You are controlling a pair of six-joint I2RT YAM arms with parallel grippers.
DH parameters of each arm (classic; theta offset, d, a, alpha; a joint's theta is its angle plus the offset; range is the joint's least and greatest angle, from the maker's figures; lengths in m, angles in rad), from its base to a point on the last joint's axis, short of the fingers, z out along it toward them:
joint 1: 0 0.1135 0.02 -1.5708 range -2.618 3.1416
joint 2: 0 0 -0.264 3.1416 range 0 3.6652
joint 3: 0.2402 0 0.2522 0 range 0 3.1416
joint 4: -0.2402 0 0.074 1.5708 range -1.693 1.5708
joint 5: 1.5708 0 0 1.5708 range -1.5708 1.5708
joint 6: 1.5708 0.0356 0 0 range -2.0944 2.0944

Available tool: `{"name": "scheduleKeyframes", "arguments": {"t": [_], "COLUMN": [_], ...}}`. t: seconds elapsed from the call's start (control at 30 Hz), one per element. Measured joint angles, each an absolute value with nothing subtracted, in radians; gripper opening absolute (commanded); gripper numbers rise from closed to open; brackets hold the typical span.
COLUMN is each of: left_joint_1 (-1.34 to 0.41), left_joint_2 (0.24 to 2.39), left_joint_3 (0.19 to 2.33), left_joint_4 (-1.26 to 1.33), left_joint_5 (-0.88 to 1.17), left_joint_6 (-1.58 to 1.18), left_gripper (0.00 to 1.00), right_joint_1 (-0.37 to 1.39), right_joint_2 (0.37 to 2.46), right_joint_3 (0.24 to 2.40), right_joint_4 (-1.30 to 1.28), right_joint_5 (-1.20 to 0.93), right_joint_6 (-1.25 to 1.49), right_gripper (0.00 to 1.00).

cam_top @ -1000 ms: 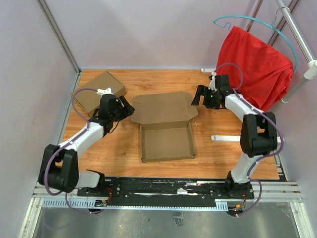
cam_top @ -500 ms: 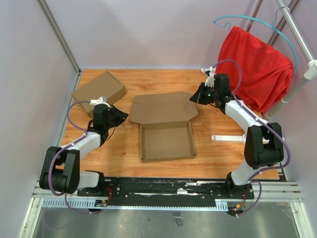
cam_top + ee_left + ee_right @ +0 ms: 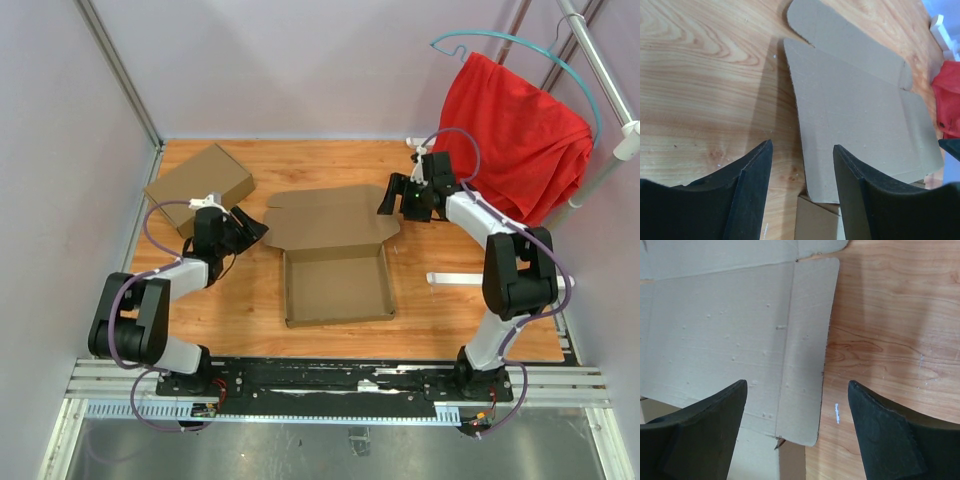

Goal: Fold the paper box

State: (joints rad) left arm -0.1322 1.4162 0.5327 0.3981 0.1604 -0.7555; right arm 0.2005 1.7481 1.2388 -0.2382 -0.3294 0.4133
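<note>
The paper box [image 3: 336, 286] sits mid-table as a shallow brown tray, its lid [image 3: 330, 222] lying flat behind it. My left gripper [image 3: 253, 228] is low at the lid's left corner and open. In the left wrist view the lid's left edge [image 3: 805, 130] runs between my fingers, with the left gripper [image 3: 801, 146] touching nothing. My right gripper [image 3: 388, 197] is open at the lid's right end. In the right wrist view the right gripper [image 3: 797, 383] straddles the lid's side flap [image 3: 807, 340] from above without gripping it.
A second, closed brown box [image 3: 199, 186] lies at the back left. A red cloth [image 3: 520, 135] hangs on a hanger from a metal rack at the back right. A white strip [image 3: 455, 279] lies on the wood right of the tray.
My left arm drew back and down, then brought its gripper to the lid's left corner again. The right gripper shifted slightly left over the lid's right flap. The box has not moved.
</note>
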Motion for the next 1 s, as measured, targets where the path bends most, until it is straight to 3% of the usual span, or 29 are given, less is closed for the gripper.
{"name": "scheduleKeyframes", "arguments": {"t": [0.57, 0.8, 1.0], "left_joint_1": [-0.132, -0.132, -0.132], "left_joint_2": [1.574, 1.572, 1.563], "left_joint_3": [0.696, 0.760, 0.773], "left_joint_4": [0.453, 0.267, 0.150], "left_joint_5": [0.328, 0.212, 0.151], "left_joint_6": [-0.756, -0.705, -0.665], "left_gripper": [0.47, 0.56, 0.57], "right_joint_1": [0.207, 0.216, 0.223], "right_joint_2": [1.839, 1.841, 1.842], "right_joint_3": [1.298, 1.317, 1.341], "right_joint_4": [-0.308, -0.332, -0.356], "right_joint_5": [-0.353, -0.328, -0.303], "right_joint_6": [0.387, 0.376, 0.361], "right_gripper": [0.75, 0.78, 0.78]}}
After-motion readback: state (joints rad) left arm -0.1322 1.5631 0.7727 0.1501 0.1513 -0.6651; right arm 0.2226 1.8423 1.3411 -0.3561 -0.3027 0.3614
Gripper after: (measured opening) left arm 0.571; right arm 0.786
